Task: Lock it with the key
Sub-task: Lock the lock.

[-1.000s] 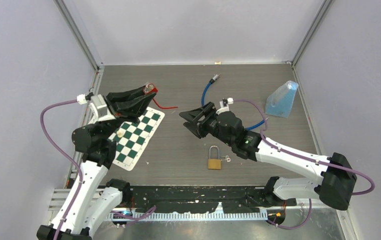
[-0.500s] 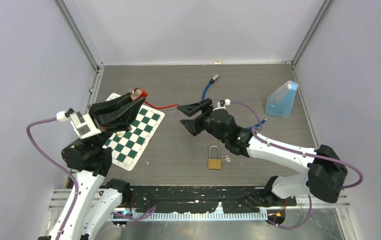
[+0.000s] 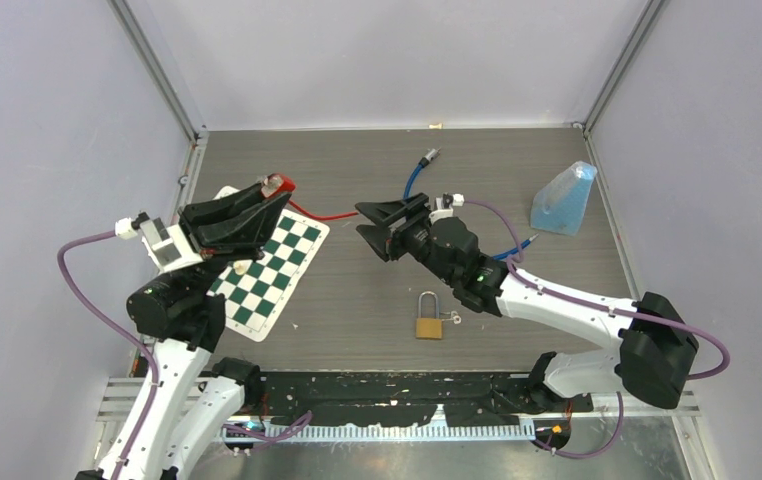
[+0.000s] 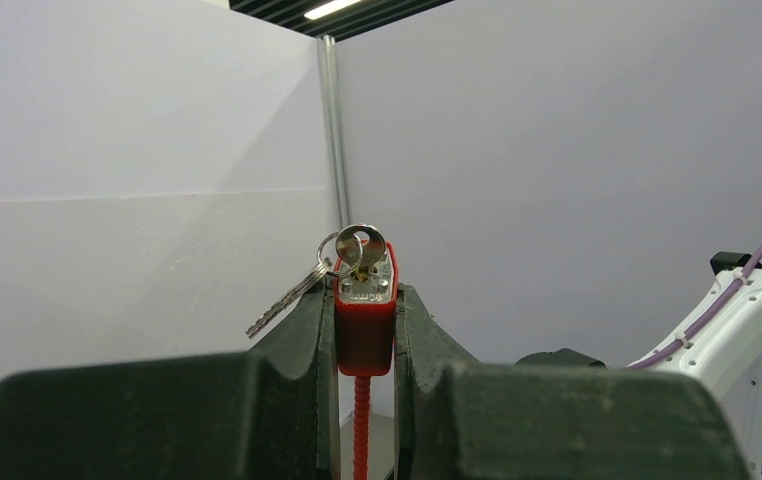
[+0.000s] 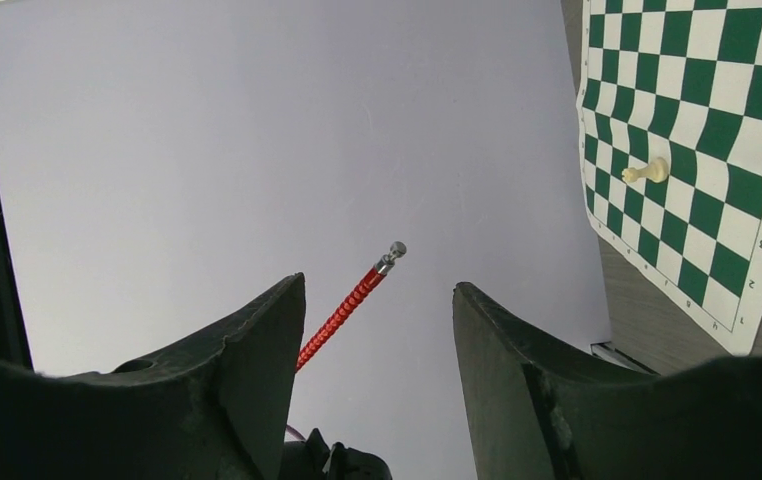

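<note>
My left gripper (image 4: 364, 300) is shut on a red lock body (image 4: 364, 320), held above the table. A silver key (image 4: 360, 248) sits in its keyhole, and a spare key (image 4: 282, 305) hangs from the ring. In the top view the lock (image 3: 279, 184) is over the chessboard's far corner. Its red cable (image 3: 322, 214) trails right towards my right gripper (image 3: 361, 222). In the right wrist view that gripper (image 5: 377, 290) is open, and the cable's metal tip (image 5: 395, 250) hangs just beyond the gap between the fingers, touching nothing.
A brass padlock (image 3: 429, 318) with keys lies on the table near the front. A green-and-white chessboard (image 3: 277, 275) with a pale pawn (image 3: 240, 268) lies at the left. A blue cable (image 3: 415, 178) and a blue bag (image 3: 564, 200) are at the back right.
My left arm swung a little left with the red lock. My right gripper moved up and slightly towards the back to the cable's free end, its jaws widening then narrowing somewhat.
</note>
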### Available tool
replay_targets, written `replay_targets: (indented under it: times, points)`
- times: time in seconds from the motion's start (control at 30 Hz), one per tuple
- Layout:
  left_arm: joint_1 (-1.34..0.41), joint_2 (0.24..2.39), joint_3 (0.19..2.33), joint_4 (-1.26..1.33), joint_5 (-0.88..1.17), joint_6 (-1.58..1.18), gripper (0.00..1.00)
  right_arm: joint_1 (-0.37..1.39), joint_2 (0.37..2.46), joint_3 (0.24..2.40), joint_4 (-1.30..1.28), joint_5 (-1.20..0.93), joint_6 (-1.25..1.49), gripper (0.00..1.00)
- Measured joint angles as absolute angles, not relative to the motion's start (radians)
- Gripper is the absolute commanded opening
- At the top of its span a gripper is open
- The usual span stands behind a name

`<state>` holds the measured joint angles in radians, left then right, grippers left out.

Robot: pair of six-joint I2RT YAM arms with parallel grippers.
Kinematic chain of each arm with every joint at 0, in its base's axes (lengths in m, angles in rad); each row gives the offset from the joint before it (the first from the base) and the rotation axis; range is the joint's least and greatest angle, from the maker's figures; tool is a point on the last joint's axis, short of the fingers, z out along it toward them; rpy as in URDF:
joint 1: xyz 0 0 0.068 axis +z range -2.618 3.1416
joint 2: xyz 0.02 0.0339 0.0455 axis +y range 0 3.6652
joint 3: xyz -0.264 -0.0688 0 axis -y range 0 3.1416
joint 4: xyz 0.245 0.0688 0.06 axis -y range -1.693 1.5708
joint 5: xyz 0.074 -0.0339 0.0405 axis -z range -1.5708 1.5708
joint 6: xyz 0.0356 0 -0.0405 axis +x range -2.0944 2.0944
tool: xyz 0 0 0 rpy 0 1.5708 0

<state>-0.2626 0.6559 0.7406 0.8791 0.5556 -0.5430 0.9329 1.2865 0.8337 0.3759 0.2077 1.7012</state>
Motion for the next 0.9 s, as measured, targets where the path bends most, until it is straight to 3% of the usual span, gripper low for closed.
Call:
replay_targets:
  times: [0.3, 0.57, 0.9]
  points:
    - [-0.263, 0.656, 0.729, 0.888, 0.542, -0.55, 0.0, 0.933, 1.341, 0.865, 0.411, 0.158, 1.724, 0.55]
    - [-0.263, 0.662, 0.711, 0.895, 0.521, -0.562, 0.0, 0.933, 1.362, 0.888, 0.442, 0.13, 1.738, 0.3]
    - [-0.264, 0.661, 0.71, 0.863, 0.498, -0.593, 0.0, 0.926, 1.396, 0.915, 0.501, 0.12, 1.698, 0.06]
